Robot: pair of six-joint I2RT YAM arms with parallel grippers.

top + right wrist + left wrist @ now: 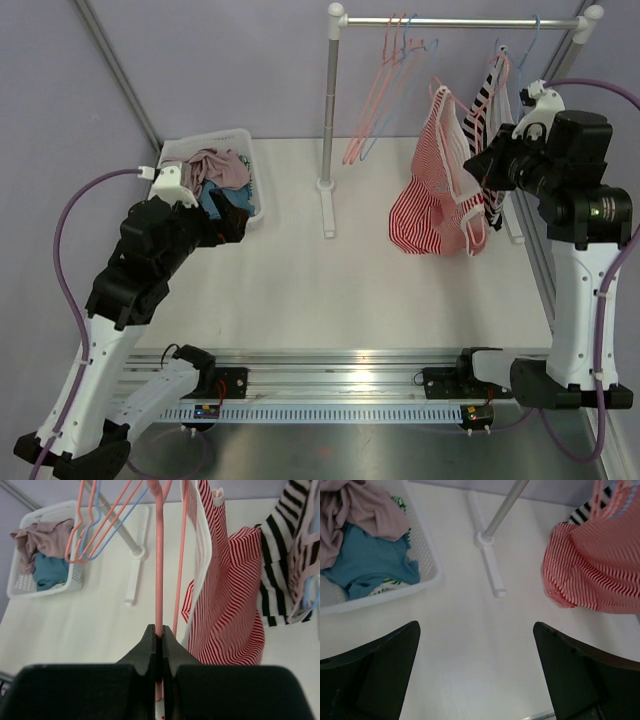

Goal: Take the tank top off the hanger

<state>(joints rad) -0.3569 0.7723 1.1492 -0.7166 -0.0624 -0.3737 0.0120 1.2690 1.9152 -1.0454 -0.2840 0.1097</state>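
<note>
- Two grippers. Left gripper [476,630]: spread wide, holds nothing, hovers above bare white table [330,290] at the left of the top view, next to the basket.
- Right gripper [159,632]: pressed together on the thin wire of the pink hanger [159,555], at the right of the top view.
- One red-and-white striped tank top [430,210]: drapes over that pink hanger, right of centre in the top view. Hangs tilted, with its bunched lower edge close to the tabletop. Still on the hanger. Cannot tell whether the hook sits on the rail.
- One black-and-white striped garment [282,545]: hangs just to the right of the tank top, at the right edge of the right wrist view. Partly covered by a pale pink piece on a light-blue hanger.
- One clothes rack: grey rail [460,21] across the top of the top view, upright pole [330,100] at its left end, white foot bar on the table.
- Bare hangers [77,558]: at least three, pink and blue, bunched near the left end of the rail. Exact count unclear where the wires overlap.
- One white perforated basket [258,195]: upper left of the top view, well apart from the tank top.
- Inside the basket, three fabrics to be made out: a mauve-pink garment [350,510] on top, a blue garment [370,560] under it, and a sliver of green-and-white striped cloth [395,583] at the blue garment's edge.
</note>
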